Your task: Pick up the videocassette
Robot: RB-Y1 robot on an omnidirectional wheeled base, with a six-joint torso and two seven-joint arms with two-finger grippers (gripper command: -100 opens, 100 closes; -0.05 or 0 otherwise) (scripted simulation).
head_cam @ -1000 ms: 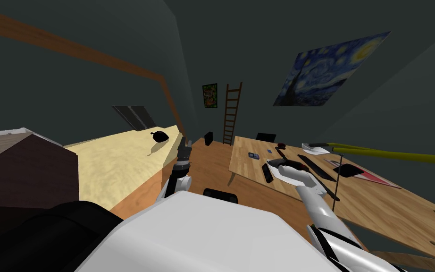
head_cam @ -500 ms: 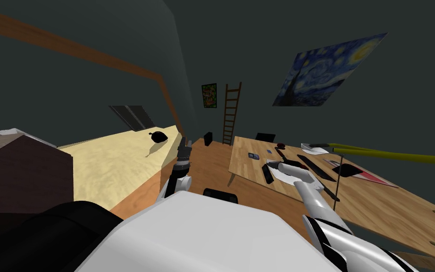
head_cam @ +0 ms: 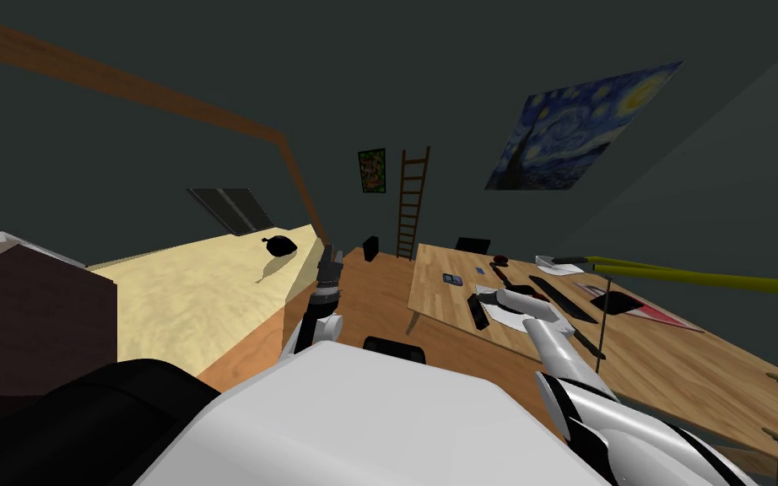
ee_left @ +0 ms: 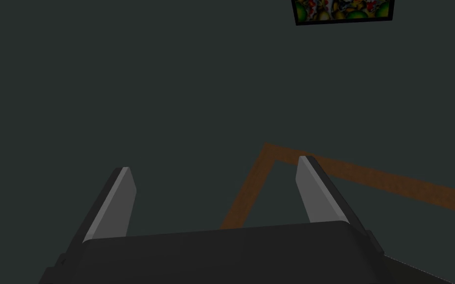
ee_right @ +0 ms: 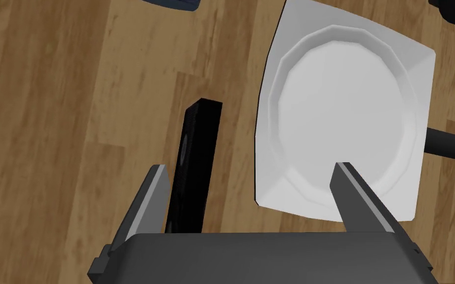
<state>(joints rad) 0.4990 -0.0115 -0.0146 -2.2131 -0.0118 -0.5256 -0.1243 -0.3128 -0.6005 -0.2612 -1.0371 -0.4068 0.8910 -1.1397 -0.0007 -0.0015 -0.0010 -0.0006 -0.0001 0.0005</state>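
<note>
Head view: right arm reached over the wood-grain table point(head_cam: 674, 363). The videocassette point(head_cam: 478, 310) lay near the table's front edge. The left gripper point(head_cam: 329, 263) hung raised beside the chest, well apart from the table.

Left wrist view: fingers spread wide, nothing between them.

Right wrist view: right gripper point(ee_right: 250, 170) was spread above the table. The videocassette, a narrow matte black slab with a faint round reel mark, sat just inside one finger, off-centre. The other finger hung over a smooth white square plate point(ee_right: 345, 113) with a round well.

Risk, as judged: descending uncorrected, one finger could strike the plate rim, and closing off-centre could shove or tip the slab.
</note>
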